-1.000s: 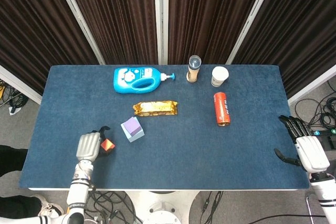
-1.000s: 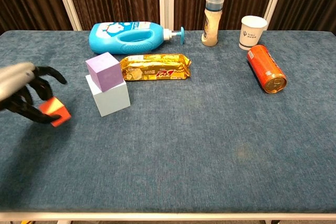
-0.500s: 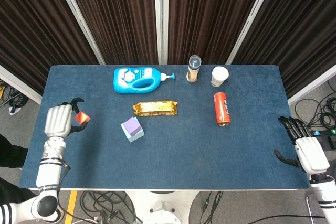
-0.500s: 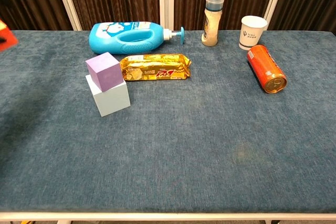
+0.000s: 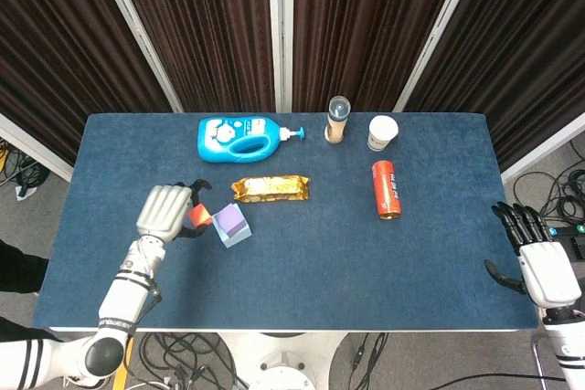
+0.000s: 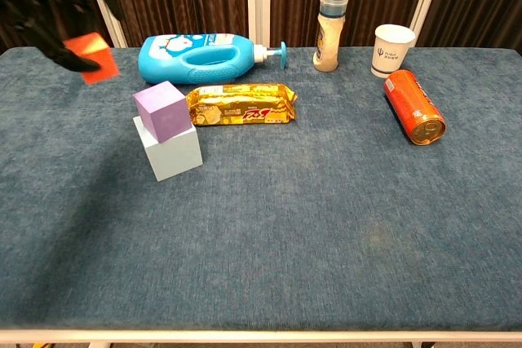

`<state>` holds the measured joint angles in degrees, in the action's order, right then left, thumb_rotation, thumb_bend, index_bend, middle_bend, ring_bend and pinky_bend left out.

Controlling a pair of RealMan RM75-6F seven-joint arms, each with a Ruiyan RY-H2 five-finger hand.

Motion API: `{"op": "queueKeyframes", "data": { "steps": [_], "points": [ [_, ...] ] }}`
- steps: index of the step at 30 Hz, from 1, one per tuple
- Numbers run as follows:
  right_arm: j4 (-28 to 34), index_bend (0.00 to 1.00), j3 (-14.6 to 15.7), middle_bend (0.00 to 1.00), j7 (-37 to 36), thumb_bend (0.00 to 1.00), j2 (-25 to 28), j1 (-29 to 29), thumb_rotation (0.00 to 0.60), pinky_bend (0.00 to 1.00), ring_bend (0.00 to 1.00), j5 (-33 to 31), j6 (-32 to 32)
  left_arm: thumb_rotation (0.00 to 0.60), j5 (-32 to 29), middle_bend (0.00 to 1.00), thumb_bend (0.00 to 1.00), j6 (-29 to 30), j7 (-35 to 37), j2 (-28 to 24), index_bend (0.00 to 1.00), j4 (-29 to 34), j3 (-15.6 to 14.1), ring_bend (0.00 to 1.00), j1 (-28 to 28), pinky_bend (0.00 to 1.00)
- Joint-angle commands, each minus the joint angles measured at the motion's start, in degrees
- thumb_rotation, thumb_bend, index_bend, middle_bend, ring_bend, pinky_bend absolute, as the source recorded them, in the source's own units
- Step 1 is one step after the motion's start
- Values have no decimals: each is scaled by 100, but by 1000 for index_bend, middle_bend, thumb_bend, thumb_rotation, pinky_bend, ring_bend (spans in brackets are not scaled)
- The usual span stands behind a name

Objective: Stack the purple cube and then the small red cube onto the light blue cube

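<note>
The purple cube (image 6: 164,109) sits on top of the light blue cube (image 6: 172,152) left of the table's middle; the head view shows the same stack, purple cube (image 5: 230,220) over light blue cube (image 5: 239,237). My left hand (image 5: 166,211) holds the small red cube (image 5: 197,216) in the air, just left of the stack and above its top. In the chest view the small red cube (image 6: 91,57) hangs up and to the left of the purple cube, under my left hand (image 6: 45,7). My right hand (image 5: 537,260) hovers open off the table's right edge.
A blue detergent bottle (image 5: 239,138) lies at the back left, a gold snack pack (image 5: 270,188) just behind the stack. A tall bottle (image 5: 338,120), a paper cup (image 5: 383,132) and a lying orange can (image 5: 386,189) occupy the back right.
My left hand lifted the red cube off the table, swung out to the far left, then came back right and now holds it raised beside the stack. The right hand barely moved.
</note>
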<state>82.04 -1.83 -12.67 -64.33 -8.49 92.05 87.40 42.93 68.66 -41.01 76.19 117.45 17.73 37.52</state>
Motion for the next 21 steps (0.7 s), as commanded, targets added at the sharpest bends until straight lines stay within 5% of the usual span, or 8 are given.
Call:
{"op": "queueKeyframes", "data": {
  "steps": [1,21],
  "points": [
    [24,21,-71,55,53,202,-52,81,600,0,0,-69,106,600,-311,663,309,-69,-104,195,356,-81,65,448,299,491],
    [76,21,-73,56,60,202,10,93,600,0,0,-93,-8,600,-864,672,308,81,-19,576,357,-447,-73,449,996,491]
  ]
}}
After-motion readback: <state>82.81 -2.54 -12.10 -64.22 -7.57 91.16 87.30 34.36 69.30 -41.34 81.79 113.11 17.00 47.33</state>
